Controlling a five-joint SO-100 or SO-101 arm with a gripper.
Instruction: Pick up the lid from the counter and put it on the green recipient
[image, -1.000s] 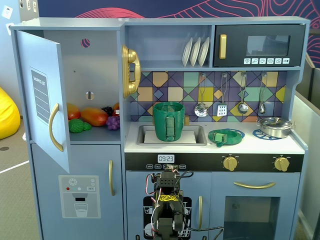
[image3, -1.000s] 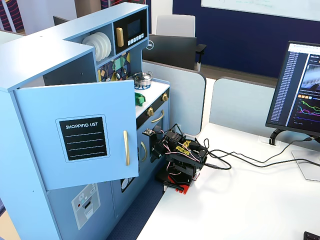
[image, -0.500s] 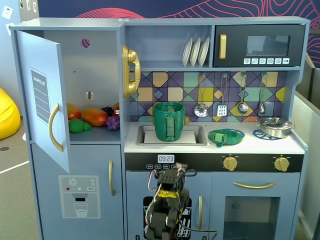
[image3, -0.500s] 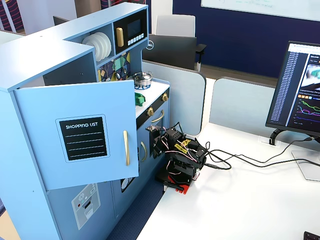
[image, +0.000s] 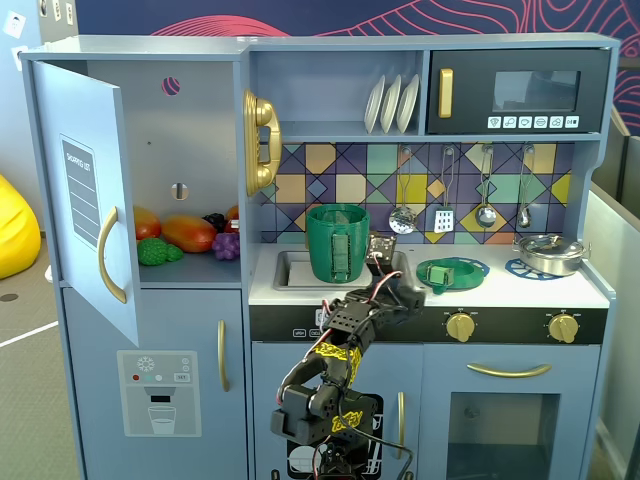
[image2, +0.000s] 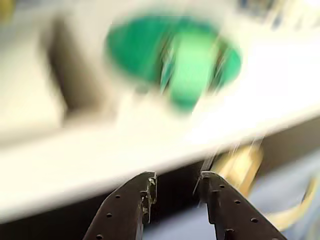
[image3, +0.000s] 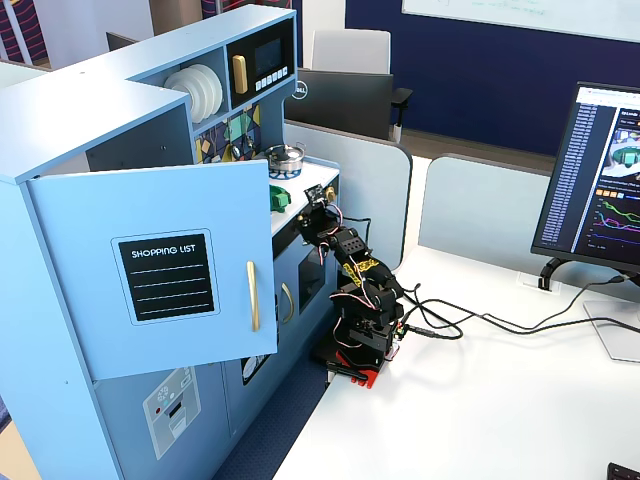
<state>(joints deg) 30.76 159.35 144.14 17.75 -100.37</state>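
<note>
lid (image: 447, 271): flat round green plastic disc with a green strap handle across its top. lies flat on the white counter, right of centre in a fixed view, resting on a blue spoked burner ring, handle side up. in the wrist view it (image2: 175, 55) fills the upper centre as a blurred green oval, detail not readable. in a fixed view from the side, a small green shape (image3: 279, 199) at upper centre is probably the same lid.

green recipient (image: 338, 243): tall dark-green cylindrical pot, ribbed vertical strap handle facing the camera, upright, open-topped, standing in the sink at frame centre, just left of the lid and apart from it.
</note>
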